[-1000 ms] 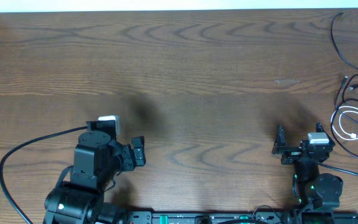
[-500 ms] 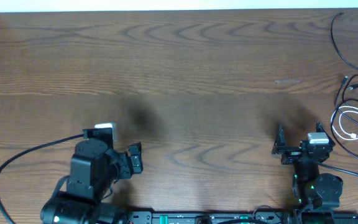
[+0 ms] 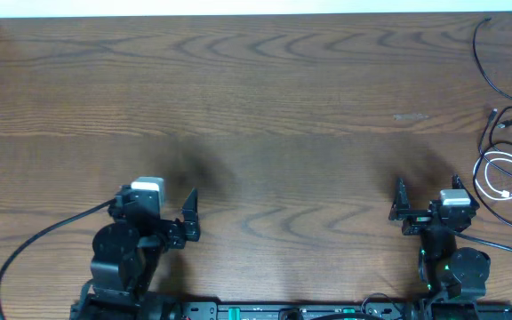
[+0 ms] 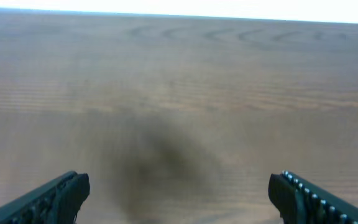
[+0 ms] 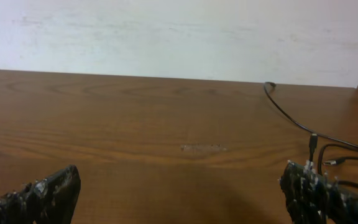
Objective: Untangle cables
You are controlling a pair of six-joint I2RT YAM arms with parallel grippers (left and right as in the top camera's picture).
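Observation:
The cables lie at the table's far right edge. A thin black cable (image 3: pixel 484 67) runs down from the back. Another black cable (image 3: pixel 503 120) with small plugs loops below it. A white cable (image 3: pixel 502 177) is coiled just right of my right gripper (image 3: pixel 429 194). In the right wrist view the black cable (image 5: pixel 294 121) runs off to the right, with plug ends (image 5: pixel 313 140) near the right finger. My right gripper (image 5: pixel 179 193) is open and empty. My left gripper (image 3: pixel 158 206) is open and empty at the front left, far from the cables, and shows open over bare wood in the left wrist view (image 4: pixel 179 193).
The wooden table (image 3: pixel 265 98) has a pale scuff mark (image 3: pixel 410 116). A thick black arm wire (image 3: pixel 34 222) loops at the front left. A white wall edges the table's back.
My left arm has risen slightly and turned its gripper from pointing right to pointing away across the table. The right arm and cables have not moved.

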